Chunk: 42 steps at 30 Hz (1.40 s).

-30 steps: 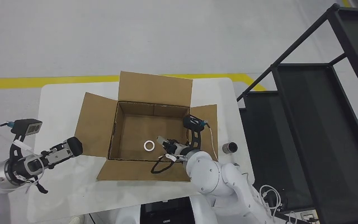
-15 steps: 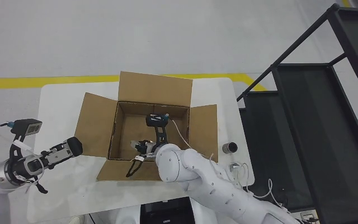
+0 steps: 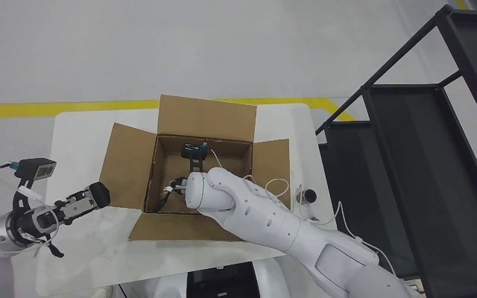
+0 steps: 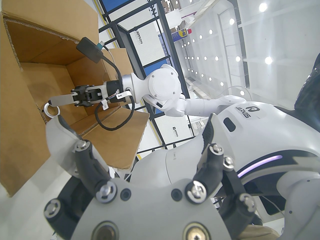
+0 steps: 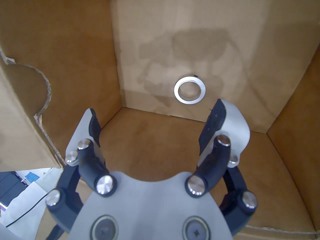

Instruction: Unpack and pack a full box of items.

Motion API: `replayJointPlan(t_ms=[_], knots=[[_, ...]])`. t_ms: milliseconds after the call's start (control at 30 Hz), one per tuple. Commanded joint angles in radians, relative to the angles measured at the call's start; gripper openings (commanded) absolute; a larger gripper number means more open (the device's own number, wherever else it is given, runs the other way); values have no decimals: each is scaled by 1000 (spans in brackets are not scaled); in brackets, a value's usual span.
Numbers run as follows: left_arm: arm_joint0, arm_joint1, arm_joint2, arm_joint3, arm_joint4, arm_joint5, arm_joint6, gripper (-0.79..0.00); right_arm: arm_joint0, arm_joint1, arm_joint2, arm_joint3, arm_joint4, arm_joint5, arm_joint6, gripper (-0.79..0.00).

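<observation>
Swung farther across the box [image 3: 205, 115], right pincer [image 5: 155, 108] hangs spread near the ring [image 5: 189, 91].

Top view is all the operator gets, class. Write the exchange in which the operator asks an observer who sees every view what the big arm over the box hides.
Operator: I cannot see into the box. Is anything inside?
Observer: Yes. One metal ring lies flat on the box floor.
Operator: Does the right end effector hold it?
Observer: No. It is open, and the metal ring lies beyond its fingertips, not between them.
</observation>
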<state>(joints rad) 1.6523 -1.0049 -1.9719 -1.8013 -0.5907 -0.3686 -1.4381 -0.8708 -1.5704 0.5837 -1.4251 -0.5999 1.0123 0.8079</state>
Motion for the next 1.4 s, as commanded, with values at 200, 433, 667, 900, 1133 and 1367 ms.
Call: replayJointPlan(t_ms=[200, 433, 667, 900, 1133, 1367], knots=[[0, 0, 0, 0, 0, 0, 0, 0, -1, 0, 0, -1, -1, 0, 0, 0], [0, 0, 0, 0, 0, 0, 0, 0, -1, 0, 0, -1, -1, 0, 0, 0], [0, 0, 0, 0, 0, 0, 0, 0, -42, 17, 17, 32, -41, -38, -24, 0], [0, 0, 0, 0, 0, 0, 0, 0, -49, 27, 29, 60, -67, -41, 12, 0], [0, 0, 0, 0, 0, 0, 0, 0, -35, 27, 35, 112, -74, -45, 38, -139], [0, 0, 0, 0, 0, 0, 0, 0, -27, 20, 16, 157, -82, -50, 50, -219]])
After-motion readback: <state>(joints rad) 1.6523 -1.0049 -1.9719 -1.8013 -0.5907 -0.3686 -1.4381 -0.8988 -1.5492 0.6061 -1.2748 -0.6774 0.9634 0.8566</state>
